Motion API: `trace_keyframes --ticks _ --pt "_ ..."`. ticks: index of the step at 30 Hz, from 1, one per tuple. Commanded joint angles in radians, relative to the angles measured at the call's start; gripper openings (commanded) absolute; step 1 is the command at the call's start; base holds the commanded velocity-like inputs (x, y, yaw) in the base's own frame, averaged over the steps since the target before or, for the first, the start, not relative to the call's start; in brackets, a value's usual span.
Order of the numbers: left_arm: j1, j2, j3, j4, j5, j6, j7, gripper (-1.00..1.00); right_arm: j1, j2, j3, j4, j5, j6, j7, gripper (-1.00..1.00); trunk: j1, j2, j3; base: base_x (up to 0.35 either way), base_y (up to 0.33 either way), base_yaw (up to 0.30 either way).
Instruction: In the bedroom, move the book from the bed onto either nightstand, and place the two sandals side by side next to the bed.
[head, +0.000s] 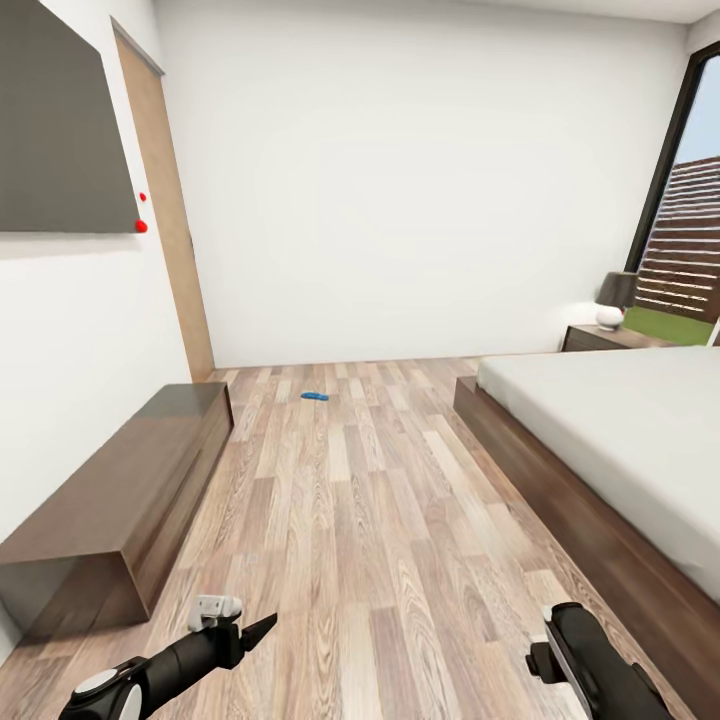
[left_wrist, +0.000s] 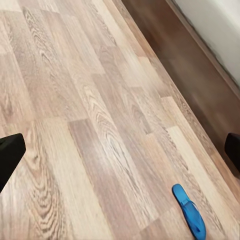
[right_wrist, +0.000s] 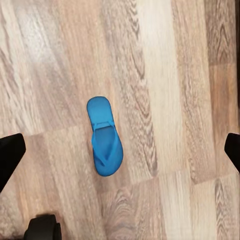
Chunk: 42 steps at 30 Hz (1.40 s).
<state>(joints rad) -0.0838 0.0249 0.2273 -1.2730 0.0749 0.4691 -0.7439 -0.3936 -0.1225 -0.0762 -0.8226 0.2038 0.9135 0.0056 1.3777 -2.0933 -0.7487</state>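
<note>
A blue sandal (right_wrist: 104, 137) lies flat on the plank floor, straight under my right gripper (right_wrist: 120, 152), which hangs open above it without touching. My left gripper (left_wrist: 120, 152) is also open and empty over bare floor, with a blue sandal (left_wrist: 189, 210) lying off to one side near the bed's dark frame (left_wrist: 200, 65). Another sandal (head: 314, 396) lies far off on the floor near the back wall. The bed (head: 610, 420) with its pale mattress fills the right side. A nightstand (head: 600, 338) stands beyond it. The book is out of view.
A long low brown bench (head: 120, 490) runs along the left wall under a dark panel (head: 60, 120). A black-shaded lamp (head: 614, 298) sits on the nightstand by the tall window (head: 690, 240). A wide strip of floor lies between bench and bed.
</note>
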Motion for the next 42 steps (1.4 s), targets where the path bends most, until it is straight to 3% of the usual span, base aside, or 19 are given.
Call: trace_keyframes --ticks 1,10,15,18,20,23,32,37,42 --pt "-0.001 0.0 0.001 0.0 0.008 0.01 -0.002 1.0 -0.001 0.0 -0.001 -0.006 0.004 0.005 0.001 1.0 0.004 -0.008 -0.004 0.0 0.0 0.0" --pt "-0.001 0.001 0.001 0.004 0.009 0.009 0.0 1.0 -0.005 -0.001 -0.001 -0.023 0.006 0.01 0.014 1.0 0.038 -0.071 -0.032 0.0 0.0 0.0" --pt "-0.001 0.001 0.002 0.023 0.009 0.008 0.0 1.0 -0.005 -0.002 -0.001 -0.024 0.006 0.01 0.145 1.0 0.057 -0.106 -0.048 0.0 0.0 0.0" --pt "-0.001 0.001 0.002 0.028 0.009 0.008 0.0 1.0 -0.006 -0.01 -0.001 -0.033 0.01 0.01 0.276 1.0 0.069 -0.127 -0.058 0.0 0.0 0.0" --pt "-0.001 0.001 0.002 0.029 0.009 0.008 0.0 1.0 -0.006 -0.02 -0.001 -0.041 0.013 0.01 0.322 1.0 0.077 -0.141 -0.064 0.0 0.0 0.0" --pt "-0.001 0.001 0.001 0.03 0.009 0.008 0.0 1.0 -0.006 -0.057 0.0 -0.048 0.016 0.009 0.374 1.0 0.088 -0.162 -0.073 0.0 0.0 0.0" --pt "-0.001 0.001 0.001 0.036 0.009 0.008 0.0 1.0 -0.005 -0.072 -0.001 -0.057 0.017 0.01 0.388 1.0 0.123 -0.225 -0.101 0.0 0.0 0.0" --pt "-0.001 0.001 0.001 0.039 0.008 0.007 0.0 1.0 -0.006 -0.107 -0.003 -0.078 0.016 0.01 0.389 1.0 0.142 -0.26 -0.117 0.0 0.0 0.0" --pt "-0.001 0.001 0.001 0.045 0.008 0.007 0.001 1.0 -0.006 -0.122 -0.004 -0.082 0.016 0.01 0.389 1.0 0.161 -0.295 -0.133 0.0 0.0 0.0"
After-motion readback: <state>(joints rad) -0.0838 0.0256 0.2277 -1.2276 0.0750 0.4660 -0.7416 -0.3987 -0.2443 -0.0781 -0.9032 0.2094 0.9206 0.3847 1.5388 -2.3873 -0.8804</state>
